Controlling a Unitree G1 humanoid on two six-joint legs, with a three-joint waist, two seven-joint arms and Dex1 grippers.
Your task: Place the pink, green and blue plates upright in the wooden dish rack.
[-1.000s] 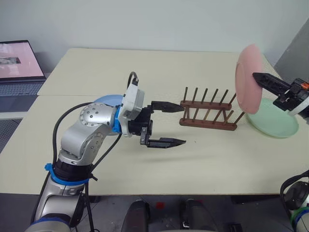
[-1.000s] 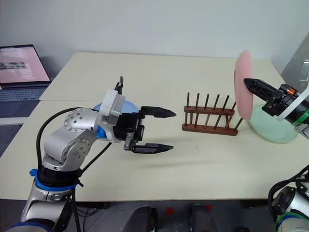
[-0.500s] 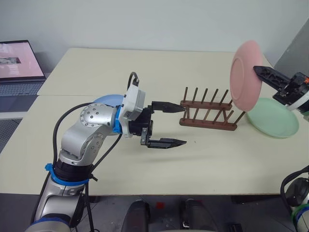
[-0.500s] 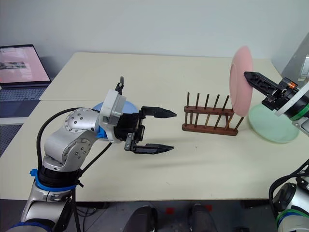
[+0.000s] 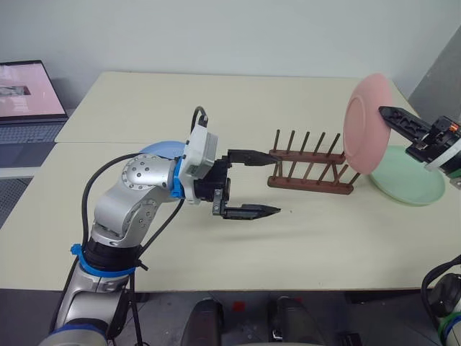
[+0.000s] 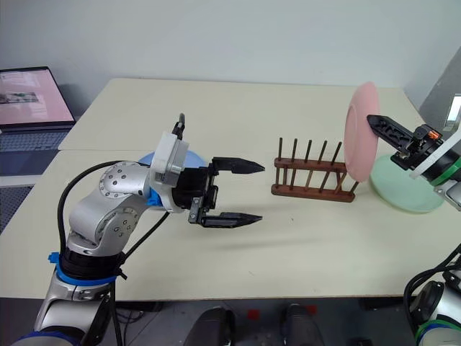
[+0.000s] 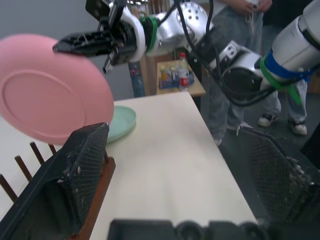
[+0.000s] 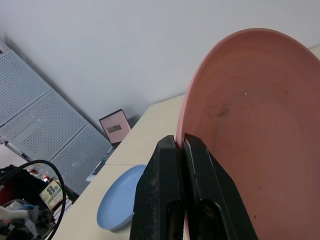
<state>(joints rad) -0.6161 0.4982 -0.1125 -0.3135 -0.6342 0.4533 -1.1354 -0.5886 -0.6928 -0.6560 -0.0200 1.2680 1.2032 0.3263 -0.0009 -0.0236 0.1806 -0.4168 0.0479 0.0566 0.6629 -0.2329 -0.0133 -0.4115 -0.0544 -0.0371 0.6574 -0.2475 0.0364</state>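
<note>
My right gripper is shut on the rim of the pink plate, which it holds upright in the air just above the right end of the wooden dish rack. In the right wrist view its fingers pinch the pink rim. The green plate lies flat on the table to the right of the rack. Behind my left arm lies the blue plate, partly hidden. My left gripper is open and level, pointing at the rack's left end with nothing between its fingers.
A laptop sits open on a lower surface at the far left. The table's right edge runs close behind the green plate. In the left wrist view, people stand past that edge, near a small stand with bottles.
The right gripper has rolled, so the pink plate shows more of its face, and it has shifted slightly left over the rack's right end. The left arm has moved slightly right, toward the rack.
</note>
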